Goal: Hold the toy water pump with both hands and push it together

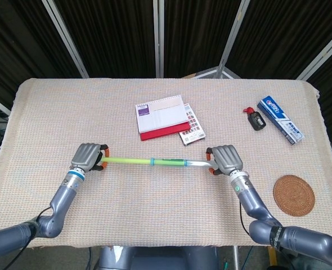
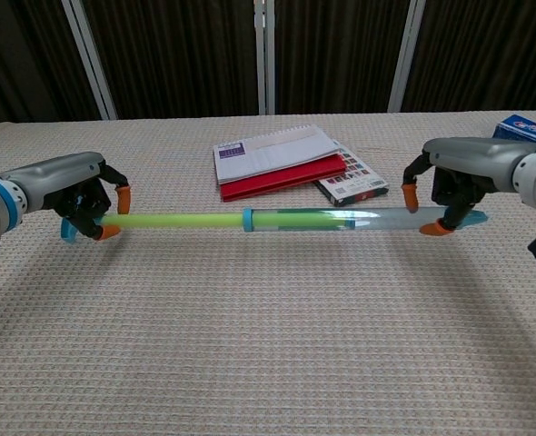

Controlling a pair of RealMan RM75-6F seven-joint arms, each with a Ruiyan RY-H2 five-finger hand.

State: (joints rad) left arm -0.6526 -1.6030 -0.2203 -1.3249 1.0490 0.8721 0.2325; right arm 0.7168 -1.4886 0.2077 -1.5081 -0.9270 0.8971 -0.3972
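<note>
Across the middle of the frame, the pump [image 2: 277, 219] hangs level above the counter [image 2: 268, 345]. The left hand [image 2: 77, 191] has its fingers clamped on the green rod end, the right hand [image 2: 454, 177] on the clear barrel end.

1. Blue box [image 2: 528, 130]: cut off by the chest view's right edge.
2. Both ends of toy water pump [image 1: 155, 162]: showing past the fingers of left hand [image 1: 88, 157] and right hand [image 1: 224, 160] in the chest view.
3. Small black bottle [image 1: 256, 120]: label too small to read.
</note>
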